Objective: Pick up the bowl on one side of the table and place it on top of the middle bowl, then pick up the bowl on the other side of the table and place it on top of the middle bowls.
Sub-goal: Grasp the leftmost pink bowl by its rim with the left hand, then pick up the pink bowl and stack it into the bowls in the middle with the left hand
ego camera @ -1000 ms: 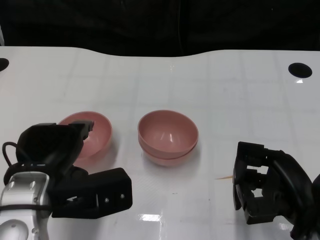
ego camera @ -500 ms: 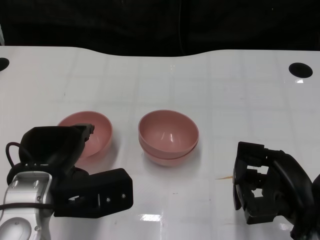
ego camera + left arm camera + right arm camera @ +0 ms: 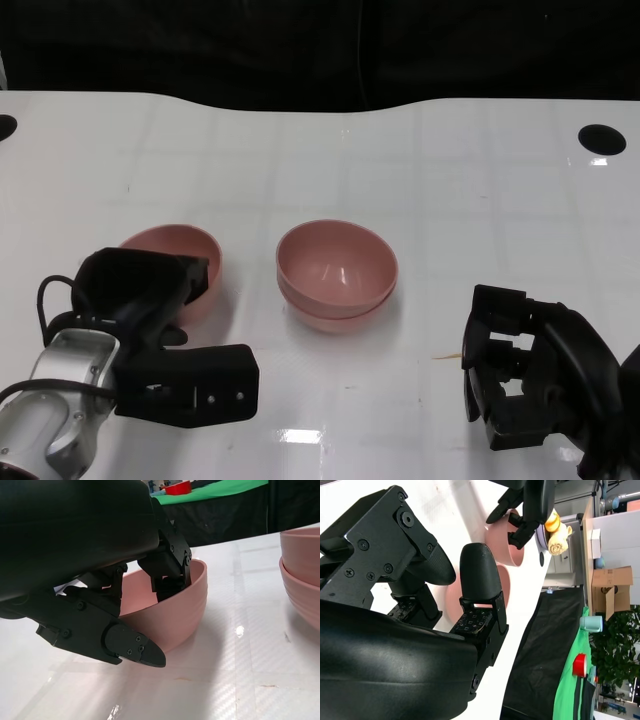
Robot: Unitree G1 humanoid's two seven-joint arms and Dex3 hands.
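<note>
a glossy white table (image 3: 470,190) with faint grid lines. at its centre sit two stacked pink bowls (image 3: 337,273); a single pink bowl (image 3: 180,255) stands at nine o'clock of them, apart.

A: Right hand (image 3: 445,587) fills the frame, fingers closed, nothing in them; white table (image 3: 445,500) behind.
B: Beyond it at 1 o'clock?
A: Left hand (image 3: 522,510) at a pink bowl (image 3: 510,552); second pink bowl (image 3: 451,597) nearer, partly hidden.
</note>
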